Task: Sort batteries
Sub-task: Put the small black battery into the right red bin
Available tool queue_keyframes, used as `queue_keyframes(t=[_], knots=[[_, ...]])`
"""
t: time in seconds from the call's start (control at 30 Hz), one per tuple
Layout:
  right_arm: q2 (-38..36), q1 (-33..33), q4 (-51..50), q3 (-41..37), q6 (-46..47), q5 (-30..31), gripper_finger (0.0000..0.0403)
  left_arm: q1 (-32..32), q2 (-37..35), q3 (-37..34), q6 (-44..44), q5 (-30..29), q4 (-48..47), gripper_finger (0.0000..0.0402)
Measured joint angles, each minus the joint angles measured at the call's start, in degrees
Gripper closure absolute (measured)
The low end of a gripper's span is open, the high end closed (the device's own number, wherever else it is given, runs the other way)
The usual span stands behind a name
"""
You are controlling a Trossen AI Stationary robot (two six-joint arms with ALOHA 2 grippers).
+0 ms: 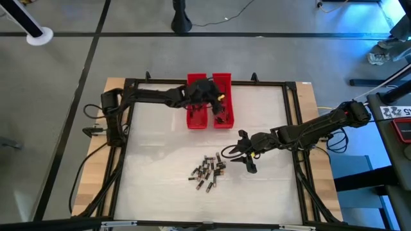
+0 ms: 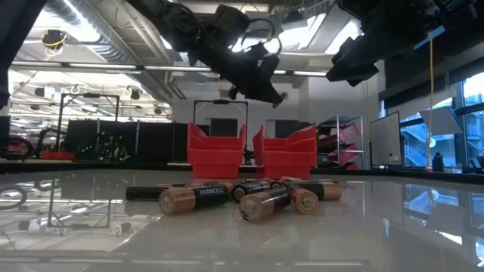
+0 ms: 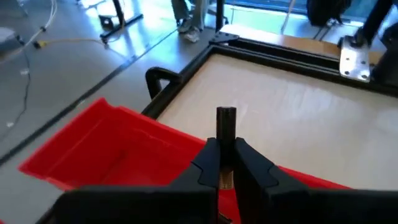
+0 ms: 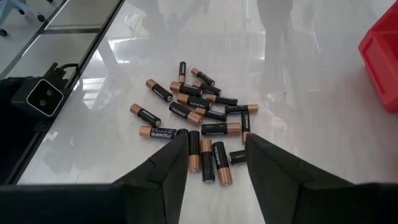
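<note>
sorting is underway but far from done. a pile of batteries lies loose on the tabletop, near the front, well apart from the two red trays at the back. a few dark bits show in the right-hand tray, prob batteries already dropped, but too small to be sure; the other tray's contents can't be made out. most of the work looks left imo.

left gripper is over the trays, jaws closed on one battery that sticks out past the tips, above the red tray wall. looks ready to be dropped in, though which tray it sits over i can't tell.

right gripper hangs beside the pile, off its back right side, jaws partly open w/ nothing between them, not touching any battery as far as the wrist view shows. a couple of batteries show beyond the gap, so a pick there seems the likely next step.
</note>
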Motion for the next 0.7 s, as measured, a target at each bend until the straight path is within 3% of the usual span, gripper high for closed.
queue_keyframes(t=[0.1, 0.43, 0.7], knots=[[0.0, -0.01, -0.06, 0.0, 0.0, 0.0, 0.024, 0.71, 0.96, 0.0, -3.22, 0.24, 0.81, 0.0384], [0.0, 0.0, -0.09, 0.0, 0.0, -0.02, 0.024, 0.44, 0.89, 0.0, -4.21, 0.25, 0.26, 0.0294], [0.0, 0.0, -0.41, 0.0, 0.31, -0.02, 0.024, 0.05, -1.49, 0.0, -2.06, 1.45, -8.88, 0.0258]])
